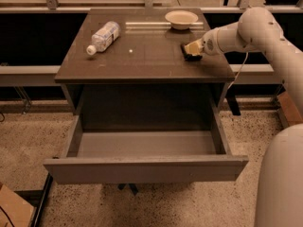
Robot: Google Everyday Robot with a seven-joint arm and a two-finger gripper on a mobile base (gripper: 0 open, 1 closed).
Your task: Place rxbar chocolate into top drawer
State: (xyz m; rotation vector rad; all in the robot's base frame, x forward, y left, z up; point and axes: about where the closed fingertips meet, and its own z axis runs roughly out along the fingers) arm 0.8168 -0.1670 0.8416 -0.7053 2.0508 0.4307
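Observation:
The rxbar chocolate (186, 52) is a small dark bar lying on the right side of the dark table top (142, 56); only its left and near edges show. My gripper (192, 48) is right over it, reaching in from the right on the white arm (251, 30), and hides most of the bar. The top drawer (142, 169) is pulled out wide below the table top, with its grey floor (142, 143) bare.
A clear plastic water bottle (104, 36) lies on its side at the table's back left. A pale bowl (181, 19) stands at the back, just behind the gripper. A rail runs along the wall behind the table. Part of my white arm (281, 183) is at the lower right.

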